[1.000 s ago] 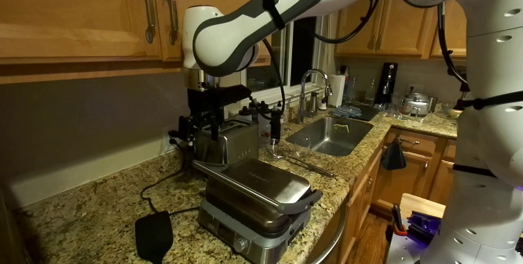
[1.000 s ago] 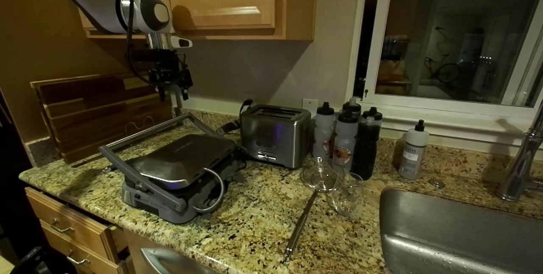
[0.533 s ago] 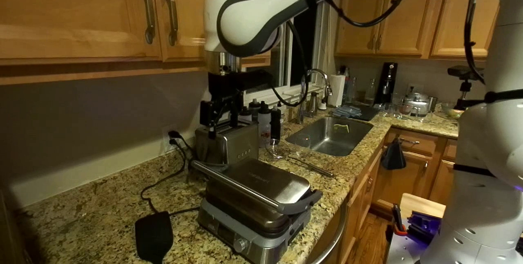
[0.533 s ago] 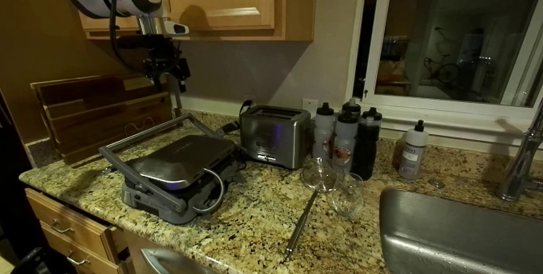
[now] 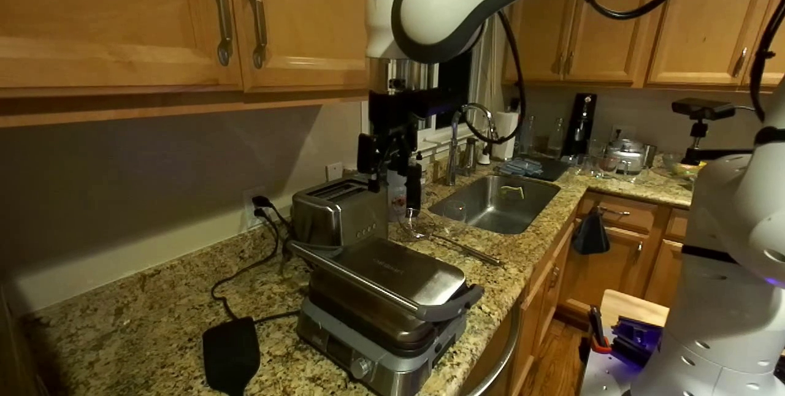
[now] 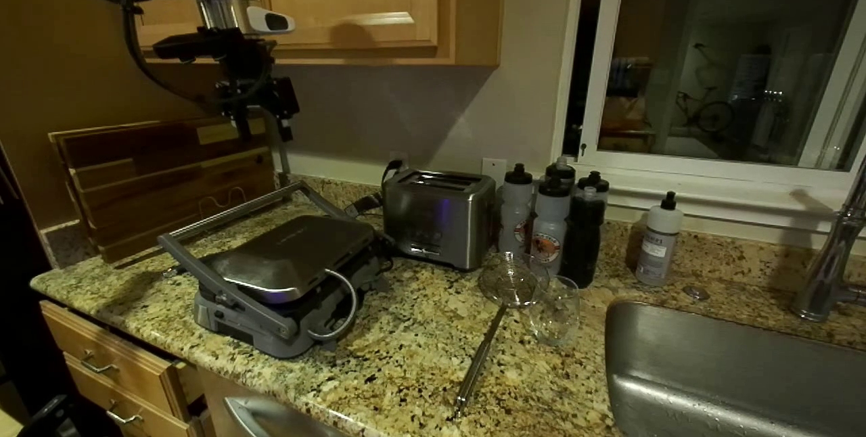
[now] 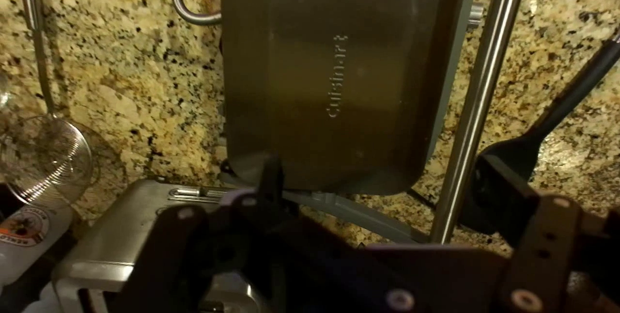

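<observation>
My black gripper [image 6: 264,131] hangs in the air above the counter, fingers apart, with nothing held. In both exterior views it is higher than the steel grill press [image 6: 291,254], whose lid is down. The wrist view looks down on the lid [image 7: 334,85] with its Cuisinart lettering. There the grill's metal handle bar [image 7: 477,95] runs through the gap of the gripper [image 7: 387,177], but well below it. A steel toaster [image 5: 343,212] stands beside the grill, partly hidden by the gripper in the wrist view. A black spatula [image 5: 232,353] lies on the counter's other side.
Several bottles [image 6: 551,220], a wire strainer [image 6: 480,362] and a clear glass [image 6: 555,315] stand or lie between toaster and sink [image 6: 737,369]. Wooden boards [image 6: 162,187] lean at the back. Upper cabinets [image 5: 122,28] hang close to the arm. A power cord [image 5: 245,273] crosses the counter.
The arm has swept rightward and a little up in an exterior view, past the toaster; elsewhere it appears shifted left and up. The fingers stay apart. Counter objects have not moved.
</observation>
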`<state>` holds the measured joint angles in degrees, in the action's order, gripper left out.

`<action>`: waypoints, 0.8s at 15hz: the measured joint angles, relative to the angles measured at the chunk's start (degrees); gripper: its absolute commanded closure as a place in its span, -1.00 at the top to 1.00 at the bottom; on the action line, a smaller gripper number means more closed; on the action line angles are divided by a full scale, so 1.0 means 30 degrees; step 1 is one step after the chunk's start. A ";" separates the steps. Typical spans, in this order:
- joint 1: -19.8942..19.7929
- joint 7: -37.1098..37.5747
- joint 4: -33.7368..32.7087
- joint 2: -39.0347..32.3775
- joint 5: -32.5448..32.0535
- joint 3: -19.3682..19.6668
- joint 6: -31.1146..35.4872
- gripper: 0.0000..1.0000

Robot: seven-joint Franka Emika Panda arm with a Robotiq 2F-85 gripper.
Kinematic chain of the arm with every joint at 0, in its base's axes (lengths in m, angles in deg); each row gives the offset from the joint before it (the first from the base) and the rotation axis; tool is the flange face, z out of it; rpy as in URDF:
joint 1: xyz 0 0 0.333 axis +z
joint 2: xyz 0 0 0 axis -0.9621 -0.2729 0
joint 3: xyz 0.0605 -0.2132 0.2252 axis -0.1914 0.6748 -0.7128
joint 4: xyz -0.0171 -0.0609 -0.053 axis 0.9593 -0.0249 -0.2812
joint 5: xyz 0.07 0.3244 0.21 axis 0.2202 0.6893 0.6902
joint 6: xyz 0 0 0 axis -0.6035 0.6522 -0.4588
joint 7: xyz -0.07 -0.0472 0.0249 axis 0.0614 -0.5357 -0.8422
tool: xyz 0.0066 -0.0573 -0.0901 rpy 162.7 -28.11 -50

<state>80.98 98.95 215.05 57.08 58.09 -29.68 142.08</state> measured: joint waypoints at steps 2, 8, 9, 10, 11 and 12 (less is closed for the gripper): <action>-0.0397 0.0000 0.0883 0.1099 -0.0100 0.0038 -0.0125 1.00; -0.1374 0.0000 0.2483 0.3157 -0.0184 0.0333 -0.0183 1.00; -0.1457 -0.0001 0.2559 0.3234 -0.0184 0.0389 -0.0183 1.00; -0.1525 -0.0001 0.2574 0.3249 -0.0184 0.0407 -0.0183 1.00; -0.1541 -0.0001 0.2576 0.3249 -0.0184 0.0417 -0.0183 1.00; -0.1540 -0.0001 0.2577 0.3249 -0.0184 0.0416 -0.0183 1.00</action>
<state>76.36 98.95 222.78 66.82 57.54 -28.43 141.53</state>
